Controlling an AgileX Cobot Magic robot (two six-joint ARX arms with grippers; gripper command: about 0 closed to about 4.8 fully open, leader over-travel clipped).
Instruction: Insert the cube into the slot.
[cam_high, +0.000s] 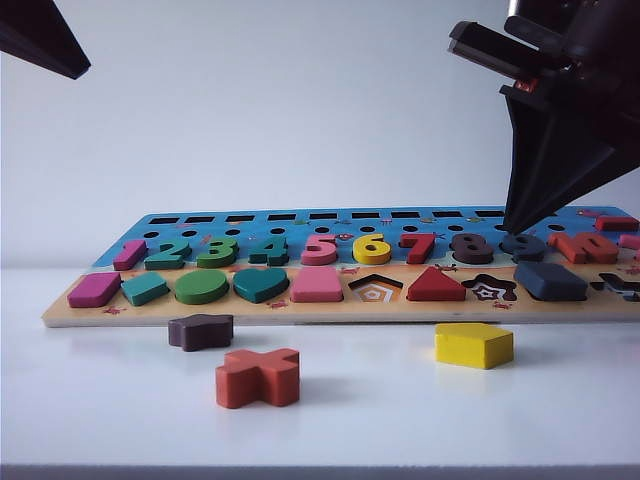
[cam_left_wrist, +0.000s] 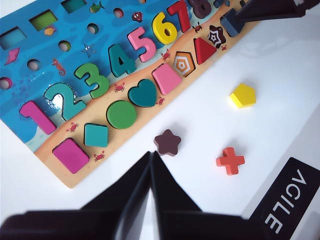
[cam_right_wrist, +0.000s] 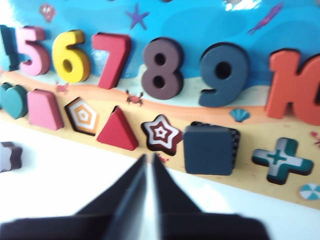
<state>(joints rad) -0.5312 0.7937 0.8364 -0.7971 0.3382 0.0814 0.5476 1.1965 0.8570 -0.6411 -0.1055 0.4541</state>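
Note:
The cube (cam_right_wrist: 209, 149), a flat navy square block, lies over the checkerboard slot (cam_right_wrist: 237, 142) of the wooden puzzle board (cam_high: 300, 312). A thin strip of checkerboard shows along two of its edges. In the exterior view the cube (cam_high: 550, 281) sits at the right of the board's front row. My right gripper (cam_right_wrist: 149, 158) is shut and empty, a little short of the board's front edge and beside the star cutout. It hangs above the board's right part (cam_high: 513, 227). My left gripper (cam_left_wrist: 151, 154) is shut and empty, raised at the far left (cam_high: 70, 62).
On the white table in front of the board lie a dark star block (cam_high: 200, 331), an orange-red cross (cam_high: 258, 377) and a yellow pentagon block (cam_high: 473, 345). The pentagon cutout (cam_high: 375, 291), star cutout (cam_high: 488, 290) and cross cutout (cam_right_wrist: 280, 159) stand open.

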